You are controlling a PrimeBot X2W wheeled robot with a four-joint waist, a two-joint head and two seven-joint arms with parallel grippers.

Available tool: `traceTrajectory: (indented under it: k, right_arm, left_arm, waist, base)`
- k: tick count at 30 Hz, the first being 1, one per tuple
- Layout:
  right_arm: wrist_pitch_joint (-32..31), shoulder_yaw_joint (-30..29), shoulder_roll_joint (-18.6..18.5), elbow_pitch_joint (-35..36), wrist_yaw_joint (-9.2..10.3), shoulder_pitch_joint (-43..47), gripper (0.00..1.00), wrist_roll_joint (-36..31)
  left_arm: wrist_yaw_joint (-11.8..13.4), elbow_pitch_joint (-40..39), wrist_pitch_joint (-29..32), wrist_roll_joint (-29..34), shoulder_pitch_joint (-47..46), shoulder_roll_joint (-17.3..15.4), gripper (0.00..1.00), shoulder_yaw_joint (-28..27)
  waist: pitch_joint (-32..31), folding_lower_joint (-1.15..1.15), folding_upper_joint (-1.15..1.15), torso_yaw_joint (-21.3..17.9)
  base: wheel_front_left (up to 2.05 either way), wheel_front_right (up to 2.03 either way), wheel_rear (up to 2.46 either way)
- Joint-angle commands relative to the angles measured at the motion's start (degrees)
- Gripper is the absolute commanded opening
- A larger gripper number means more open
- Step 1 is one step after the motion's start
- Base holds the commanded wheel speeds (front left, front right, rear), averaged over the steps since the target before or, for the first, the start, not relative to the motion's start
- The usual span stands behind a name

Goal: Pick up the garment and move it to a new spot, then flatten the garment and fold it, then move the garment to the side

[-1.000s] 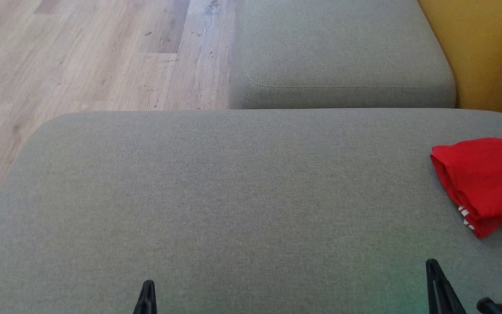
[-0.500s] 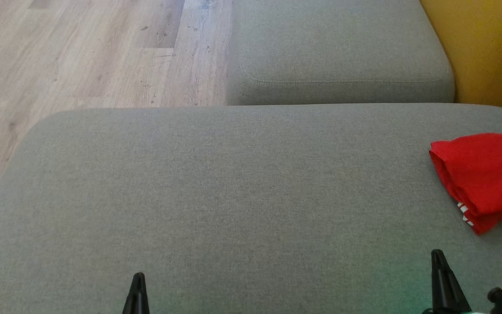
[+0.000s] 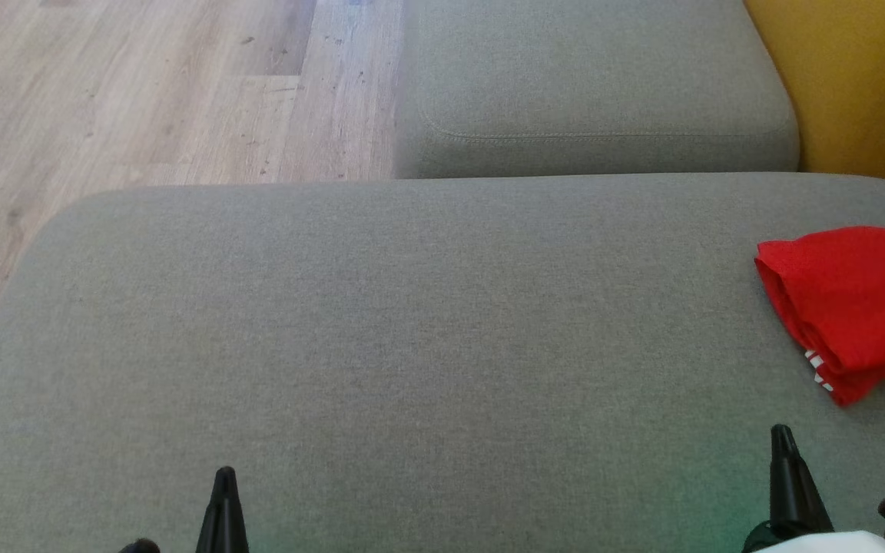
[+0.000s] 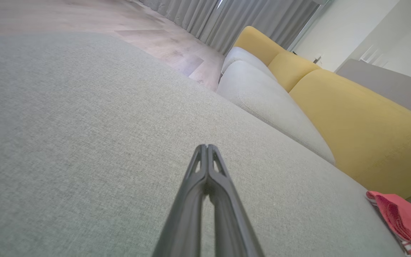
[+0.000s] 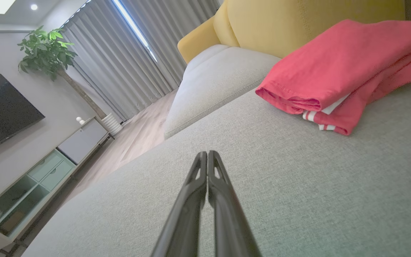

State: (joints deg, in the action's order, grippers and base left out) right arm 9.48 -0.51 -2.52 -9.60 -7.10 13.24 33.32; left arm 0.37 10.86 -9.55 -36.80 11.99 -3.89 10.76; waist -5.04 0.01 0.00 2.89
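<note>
The folded red garment (image 3: 857, 299) lies at the far right of the grey cushion (image 3: 412, 330), while the left gripper (image 3: 223, 480) and right gripper (image 3: 782, 438) hover at its near edge, both jaws pressed together and holding nothing.

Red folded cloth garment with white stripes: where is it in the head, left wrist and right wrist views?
Head view: red folded garment at the right edge, mid-height, on the grey fabric cushion.
Left wrist view: garment in the bottom right corner.
Right wrist view: garment upper right, large.
Shared landmark: yellow sofa backrest beyond it.
</note>
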Motion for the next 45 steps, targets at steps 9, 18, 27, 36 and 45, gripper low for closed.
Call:
traceTrajectory:
  k: [9, 18, 27, 36, 45]
  right_arm:
    - [-1.7, -0.3, -1.3, 0.9, -0.15, -4.5, 0.00, 7.4]
    - [-3.3, -0.7, -1.4, 0.3, -0.18, -6.4, 0.00, 14.4]
    - [-4.7, -1.1, -1.5, -0.3, -0.21, -8.1, 0.00, 20.6]
    - [-6.0, -1.5, -1.6, -0.9, -0.23, -9.7, 0.00, 26.1]
    - [-7.7, -2.0, -1.6, -1.6, -0.26, -11.6, 0.00, 33.0]
  left_arm:
    - [-1.4, -1.2, 1.3, -7.0, -4.3, -0.7, 0.00, -2.6]
    - [-2.2, -0.6, 2.9, -13.6, -6.1, -0.8, 0.00, -4.0]
    - [-3.0, -0.2, 4.3, -19.6, -7.7, -0.9, 0.00, -5.4]
    - [-3.6, 0.3, 5.6, -24.8, -9.1, -0.9, 0.00, -6.6]
    - [-4.5, 0.8, 7.2, -31.3, -10.8, -0.9, 0.00, -8.2]
  waist:
    - [0.6, 0.00, 0.00, -0.3]
    - [1.2, 0.00, 0.00, -0.7]
    - [1.7, 0.00, 0.00, -1.0]
    - [2.2, -0.01, 0.00, -1.2]
    - [2.8, -0.01, 0.00, -1.5]
  base:
    - [0.00, 0.00, 0.00]
    - [0.00, 0.00, 0.00]
    - [0.00, 0.00, 0.00]
    - [0.00, 0.00, 0.00]
    - [0.00, 0.00, 0.00]
